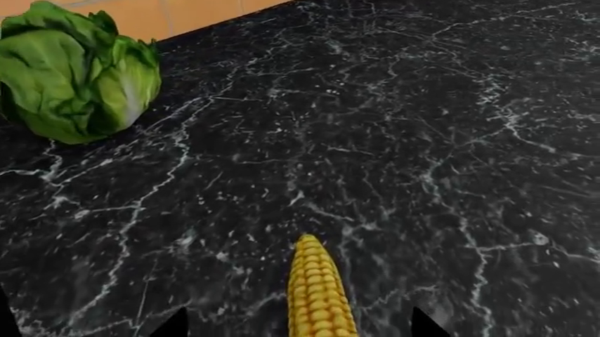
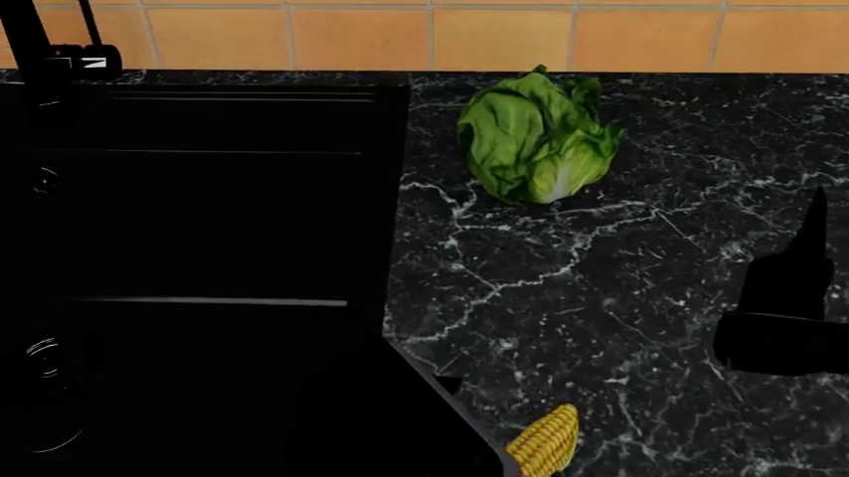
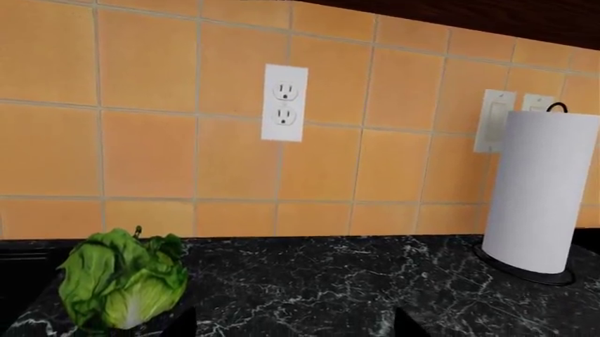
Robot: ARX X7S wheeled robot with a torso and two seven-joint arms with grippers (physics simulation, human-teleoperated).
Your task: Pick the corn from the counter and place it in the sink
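The corn [image 1: 319, 295] is a yellow cob lying on the black marble counter [image 1: 394, 140]. In the left wrist view its tapered tip points away from the camera. My left gripper [image 1: 300, 326] is open, with one dark fingertip on each side of the cob and a gap to each. In the head view the corn [image 2: 547, 442] lies at the bottom edge, right of the sink [image 2: 199, 248], and my dark left arm [image 2: 412, 422] hides part of it. My right gripper [image 3: 295, 326] is open and empty above the counter at the right [image 2: 796, 288].
A leafy green lettuce head [image 2: 538, 139] lies on the counter near the tiled back wall, right of the sink. The black faucet [image 2: 60, 55] stands at the sink's far left. A paper towel roll [image 3: 539, 203] and a wall outlet [image 3: 284, 102] show in the right wrist view.
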